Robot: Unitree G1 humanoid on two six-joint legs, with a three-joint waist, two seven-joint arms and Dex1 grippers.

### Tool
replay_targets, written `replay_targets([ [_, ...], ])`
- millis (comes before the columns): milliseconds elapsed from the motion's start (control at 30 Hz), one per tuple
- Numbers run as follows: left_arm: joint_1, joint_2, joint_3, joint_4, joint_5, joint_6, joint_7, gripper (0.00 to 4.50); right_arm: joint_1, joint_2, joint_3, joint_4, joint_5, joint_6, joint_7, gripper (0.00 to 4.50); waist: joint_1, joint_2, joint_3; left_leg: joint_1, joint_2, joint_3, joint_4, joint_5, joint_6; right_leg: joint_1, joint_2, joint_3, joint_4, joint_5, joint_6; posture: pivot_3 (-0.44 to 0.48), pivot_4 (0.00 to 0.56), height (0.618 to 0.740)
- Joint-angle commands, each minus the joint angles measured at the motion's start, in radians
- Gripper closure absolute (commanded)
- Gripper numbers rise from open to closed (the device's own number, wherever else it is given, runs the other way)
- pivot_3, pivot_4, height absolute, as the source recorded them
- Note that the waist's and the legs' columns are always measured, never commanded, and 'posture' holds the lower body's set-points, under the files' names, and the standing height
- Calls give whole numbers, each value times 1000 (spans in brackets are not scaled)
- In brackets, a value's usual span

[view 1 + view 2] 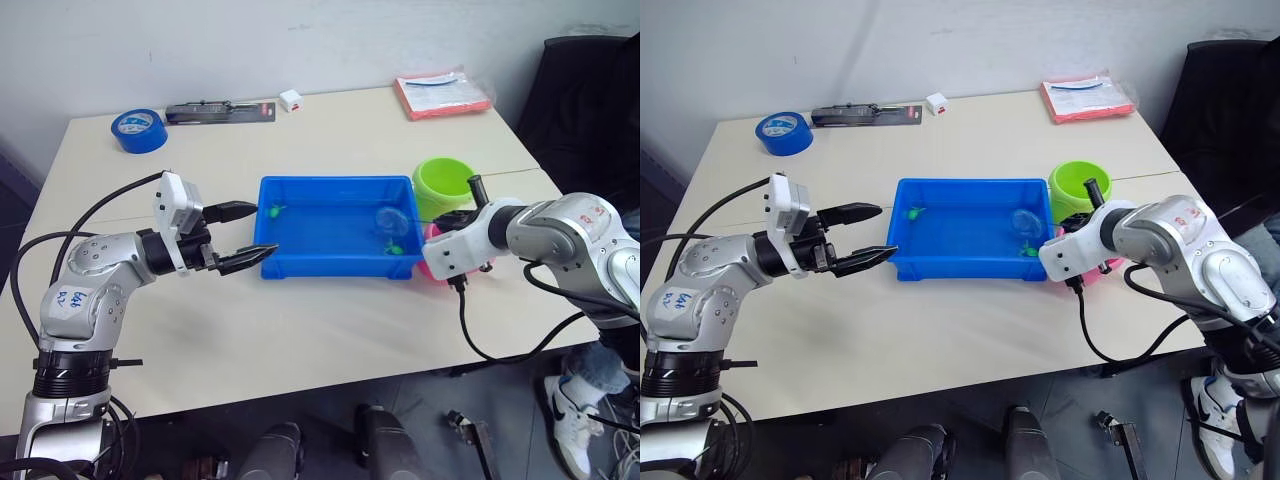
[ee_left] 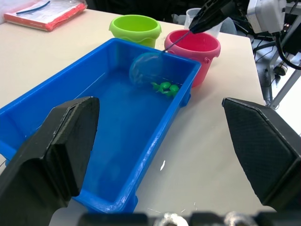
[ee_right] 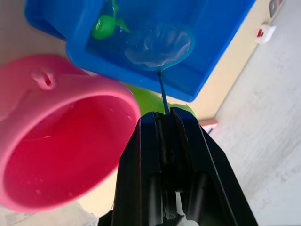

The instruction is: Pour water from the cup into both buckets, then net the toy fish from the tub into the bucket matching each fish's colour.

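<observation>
Over the shallow bright-blue plastic tub's (image 1: 300, 262) three o'clock end, the right gripper (image 3: 164, 123) clamps the small blue mesh net's (image 3: 160, 46) thin handle, hoop dipped beside green toy fish (image 2: 164, 87) for scooping, while the left gripper (image 1: 243, 236) waits wide at nine o'clock.

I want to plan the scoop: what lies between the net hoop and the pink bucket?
In the left wrist view, the tub's wall lies between the net and the pink bucket.
</observation>
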Motion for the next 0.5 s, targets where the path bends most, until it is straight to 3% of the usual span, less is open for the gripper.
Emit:
replay_targets([
  [33, 4, -2, 20, -42, -19, -10, 5, 0, 2, 15, -41, -61, 49, 35, 41, 3715, 0, 0, 0, 0, 0, 0, 0, 0, 0, 0, 0, 0, 0, 0, 0, 0, 150, 740],
  [367, 8, -2, 23, -47, -20, -8, 7, 0, -46, 214, -46, -49, 37, 265, -32, 3715, -1, 0, 0, 0, 1, 0, 0, 0, 0, 0, 0, 0, 1, 0, 0, 0, 150, 740],
  [500, 16, 3, 29, -56, -22, -3, 8, 0, -80, 206, -38, 12, -20, 258, -91, 3715, 1, 0, 0, 0, 0, 0, 0, 0, 0, 0, 0, 0, 0, 0, 0, 0, 150, 740],
])
